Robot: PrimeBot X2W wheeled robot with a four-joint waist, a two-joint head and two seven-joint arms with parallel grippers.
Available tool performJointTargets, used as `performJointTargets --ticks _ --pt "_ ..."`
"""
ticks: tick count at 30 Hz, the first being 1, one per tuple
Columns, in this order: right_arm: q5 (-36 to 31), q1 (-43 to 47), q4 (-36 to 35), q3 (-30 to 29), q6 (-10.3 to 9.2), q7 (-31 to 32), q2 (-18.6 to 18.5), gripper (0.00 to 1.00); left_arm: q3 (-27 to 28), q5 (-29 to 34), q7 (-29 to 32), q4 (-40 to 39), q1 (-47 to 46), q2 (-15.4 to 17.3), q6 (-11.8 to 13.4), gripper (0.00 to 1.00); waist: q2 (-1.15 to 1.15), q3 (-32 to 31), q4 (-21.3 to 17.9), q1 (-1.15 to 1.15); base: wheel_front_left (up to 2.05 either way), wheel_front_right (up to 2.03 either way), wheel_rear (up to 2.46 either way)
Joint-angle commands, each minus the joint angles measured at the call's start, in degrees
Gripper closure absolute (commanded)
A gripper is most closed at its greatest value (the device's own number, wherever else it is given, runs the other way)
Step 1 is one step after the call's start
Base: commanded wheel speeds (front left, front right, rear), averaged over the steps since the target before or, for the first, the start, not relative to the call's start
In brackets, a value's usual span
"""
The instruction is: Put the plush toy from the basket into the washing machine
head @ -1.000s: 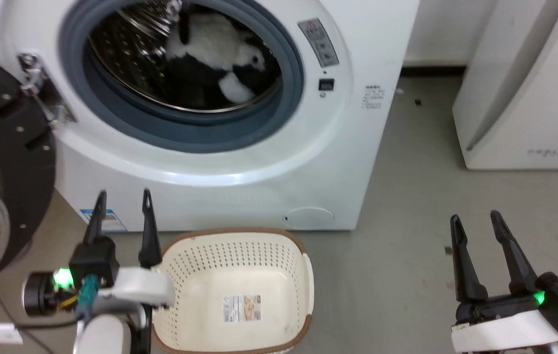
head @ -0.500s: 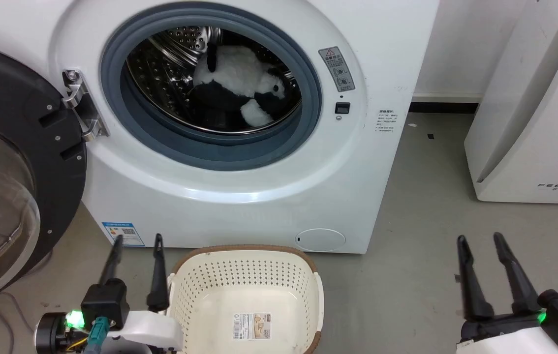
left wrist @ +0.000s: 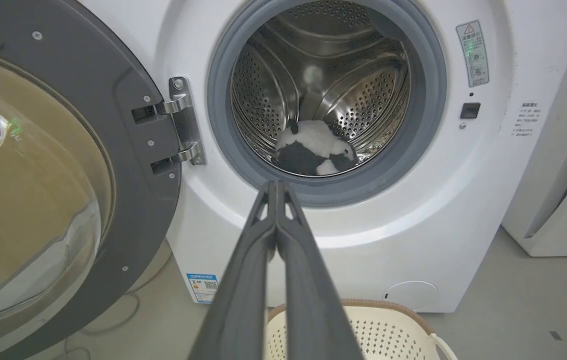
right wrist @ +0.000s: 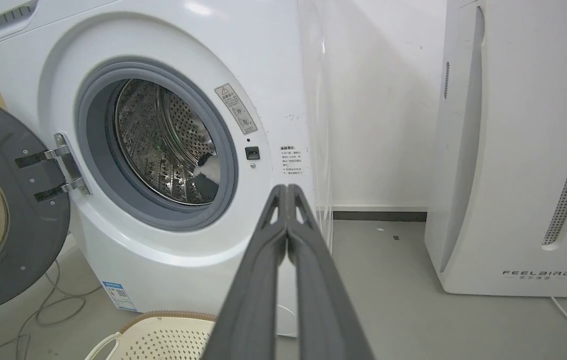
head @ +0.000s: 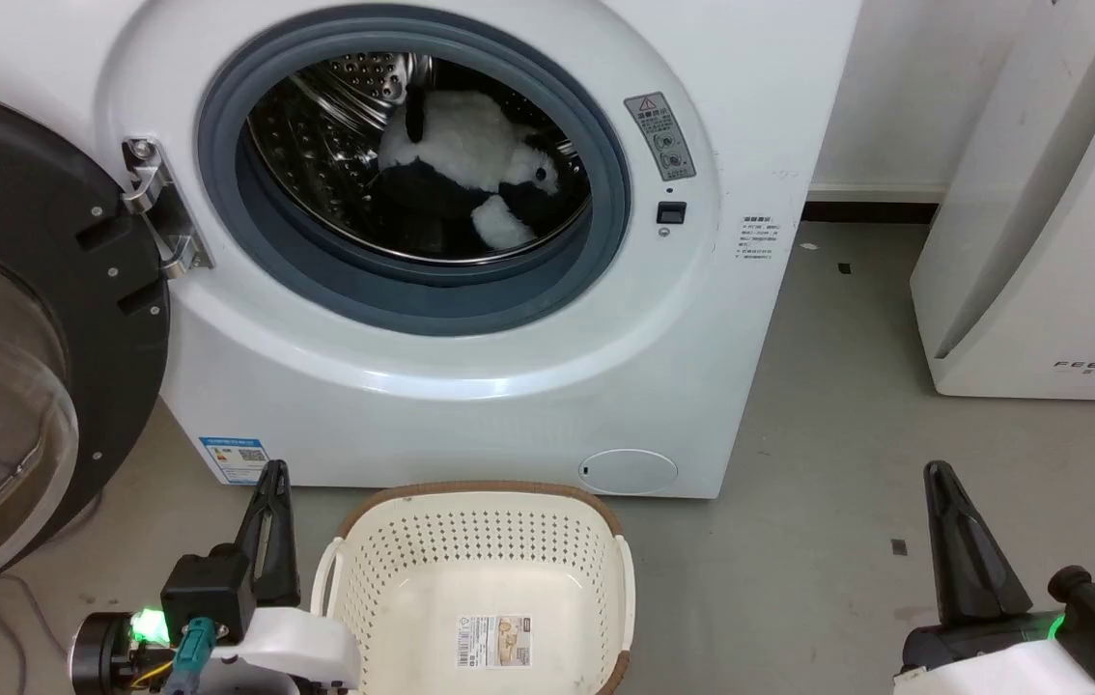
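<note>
The black-and-white plush toy (head: 470, 179) lies inside the steel drum of the white washing machine (head: 470, 386), low in the porthole; it also shows as the plush toy (left wrist: 313, 155) and a sliver of plush toy (right wrist: 207, 170). The cream basket (head: 475, 541) stands on the floor before the washer, holding just its label sticker. My left gripper (head: 272, 473) is shut with nothing in it, beside the basket's left rim. My right gripper (head: 939, 473) is shut and holds nothing, over bare floor at the lower right. The wrist views show the left gripper (left wrist: 276, 185) and right gripper (right wrist: 287, 189) with fingers pressed together.
The washer's black-framed glass door (head: 7, 367) hangs open at the left. A white FEELBIRD appliance (head: 1040, 212) stands at the right against the wall. Cables (right wrist: 38, 310) trail on the grey floor under the door.
Both grippers have gone from open to shut. The head camera had shifted earlier so the washer sits lower in the picture; the toy stays in the drum.
</note>
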Motion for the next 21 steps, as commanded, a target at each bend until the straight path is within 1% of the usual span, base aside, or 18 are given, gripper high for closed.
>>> performJointTargets --ticks 1,21 --pt "-0.75 -0.35 0.18 0.01 0.00 0.40 0.00 1.00 0.07 0.19 0.39 -0.63 0.25 -0.13 -0.38 1.00 0.00 -0.01 -0.05 0.01 0.00 0.00 0.00" --pt "-2.36 -0.90 0.46 0.05 -0.01 2.63 0.00 1.00 0.18 0.47 2.61 -1.95 0.61 -0.36 -1.04 1.00 0.00 -0.15 -0.49 0.01 0.00 0.00 0.00"
